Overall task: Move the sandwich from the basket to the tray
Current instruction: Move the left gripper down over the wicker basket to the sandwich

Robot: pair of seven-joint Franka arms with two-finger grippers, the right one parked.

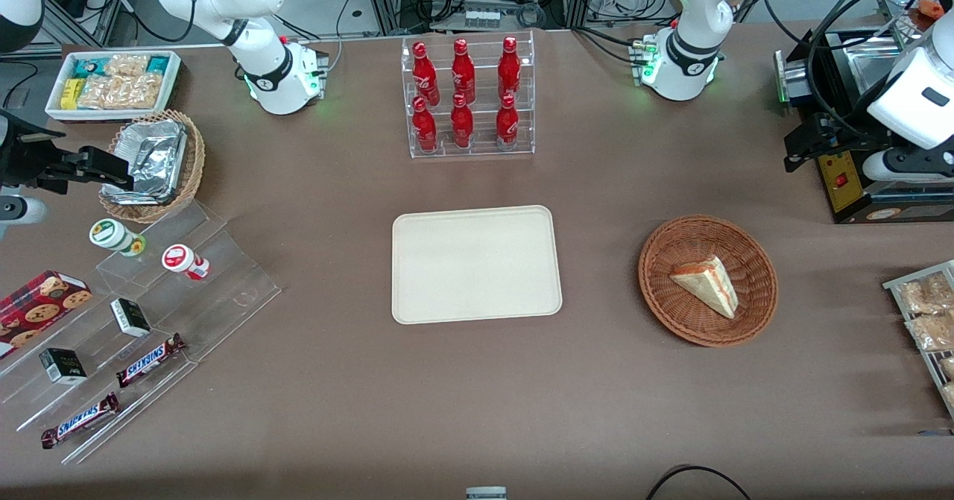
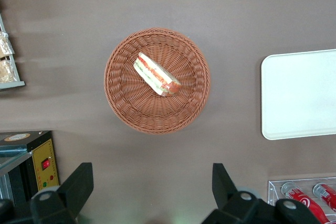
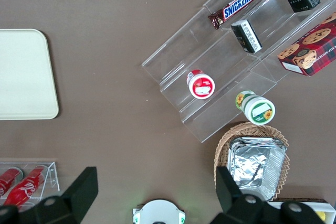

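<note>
The sandwich [image 1: 708,285] [image 2: 156,74], a pale wedge with red and green filling, lies in the round reddish-brown wicker basket [image 1: 663,291] [image 2: 126,103]. The cream rectangular tray [image 1: 475,263] [image 2: 299,95] lies bare beside the basket, toward the parked arm's end. My gripper [image 1: 805,146] [image 2: 151,182] hangs high over the table toward the working arm's end, farther from the front camera than the basket. It is open, its fingers [image 2: 79,182] spread wide with only brown table showing between them.
A clear rack of red bottles [image 1: 466,97] [image 2: 310,195] stands farther from the front camera than the tray. A black machine with a yellow panel [image 1: 842,179] [image 2: 42,161] sits by my gripper. Snack packets [image 1: 928,314] lie at the working arm's end; an acrylic stand [image 1: 149,314] at the parked arm's.
</note>
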